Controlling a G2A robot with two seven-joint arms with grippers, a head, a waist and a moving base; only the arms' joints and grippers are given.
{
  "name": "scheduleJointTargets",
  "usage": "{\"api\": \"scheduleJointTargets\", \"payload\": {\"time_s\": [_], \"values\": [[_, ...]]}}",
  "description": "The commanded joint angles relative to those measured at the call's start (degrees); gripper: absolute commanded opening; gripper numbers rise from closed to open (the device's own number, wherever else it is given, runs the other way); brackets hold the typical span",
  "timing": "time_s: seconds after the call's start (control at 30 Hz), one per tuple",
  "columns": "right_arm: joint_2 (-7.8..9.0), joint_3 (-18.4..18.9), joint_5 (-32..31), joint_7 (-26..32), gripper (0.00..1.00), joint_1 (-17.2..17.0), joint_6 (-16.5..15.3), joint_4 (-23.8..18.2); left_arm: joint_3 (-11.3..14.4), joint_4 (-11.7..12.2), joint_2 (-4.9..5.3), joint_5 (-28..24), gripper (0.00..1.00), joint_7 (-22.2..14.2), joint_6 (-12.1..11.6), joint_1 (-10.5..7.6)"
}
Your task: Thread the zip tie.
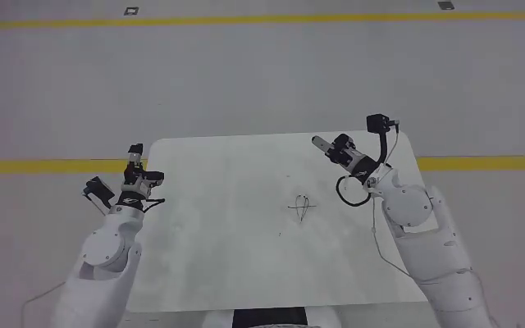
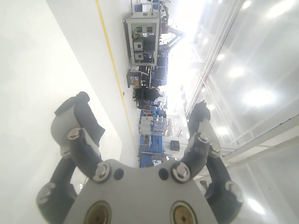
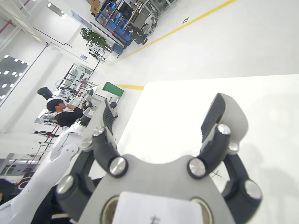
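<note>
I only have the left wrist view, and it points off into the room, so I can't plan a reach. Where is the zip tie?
Observer: The zip tie lies flat on the white table, a little right of its middle, clear of both arms.
Operator: Is the right gripper holding anything?
Observer: No. The right gripper is open and empty, over the right half of the table's far edge.
Operator: And where is mine relative to the table?
Observer: The left gripper is at the table's left edge, farther from the zip tie than the right one.
</note>
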Motion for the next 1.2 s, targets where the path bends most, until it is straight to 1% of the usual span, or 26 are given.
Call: {"api": "scheduleJointTargets", "payload": {"time_s": [0.0,0.33,0.4,0.43,0.47,0.57,0.6,0.63,0.7,0.73,1.03,1.1,1.13,1.17], "values": [[0.0,0.0,0.0,0.0,1.0,0.0,0.0,0.0,0.0,0.0,0.0,0.0,1.0,0.0,0.0,0.0],[0.0,0.0,0.0,0.0,1.0,0.0,0.0,0.0,0.0,0.0,0.0,0.0,1.0,0.0,0.0,0.0],[0.19,-0.1,-2.4,1.2,1.0,0.1,-1.2,0.0,0.0,0.0,0.0,0.0,1.0,0.0,0.0,0.0],[0.46,-0.2,-5.5,3.4,1.0,0.3,-2.3,0.4,0.0,0.0,0.0,0.0,1.0,0.0,0.0,0.0],[0.79,-0.5,-8.8,7.1,1.0,0.7,-2.9,0.9,0.0,0.0,0.0,0.0,1.0,0.0,0.0,0.0],[1.59,-1.0,-16.2,17.6,1.0,2.9,-3.5,1.1,0.0,0.0,0.0,0.0,1.0,0.0,0.0,0.0],[1.73,-1.2,-16.6,20.3,1.0,3.4,-4.0,0.9,0.0,0.0,0.0,0.0,1.0,0.0,0.0,0.0],[1.81,-1.1,-16.8,21.4,1.0,3.8,-4.3,0.8,0.0,0.0,0.0,0.0,1.0,0.0,0.0,0.0],[1.94,-2.7,-16.9,27.7,1.0,4.5,-3.6,1.0,0.0,0.0,0.0,0.0,1.0,0.0,0.0,0.0],[1.96,-3.1,-16.8,28.8,1.0,4.7,-3.8,0.9,0.0,0.0,0.0,0.0,1.0,0.0,0.0,0.0],[1.96,-3.1,-16.8,28.8,1.0,4.7,-3.8,0.9,0.0,0.0,0.0,0.0,1.0,0.0,0.0,0.0],[1.91,-4.8,-17.8,30.0,1.0,5.0,-5.4,-0.1,0.0,0.0,0.0,0.0,1.0,0.0,0.0,0.0],[1.75,-7.2,-19.9,31.9,1.0,6.5,-5.7,-0.3,0.0,0.0,0.0,0.0,1.0,0.0,0.0,0.0],[1.56,-8.8,-20.3,32.7,1.0,7.7,-5.5,-0.1,0.0,0.0,0.0,0.0,1.0,0.0,0.0,0.0]]}}
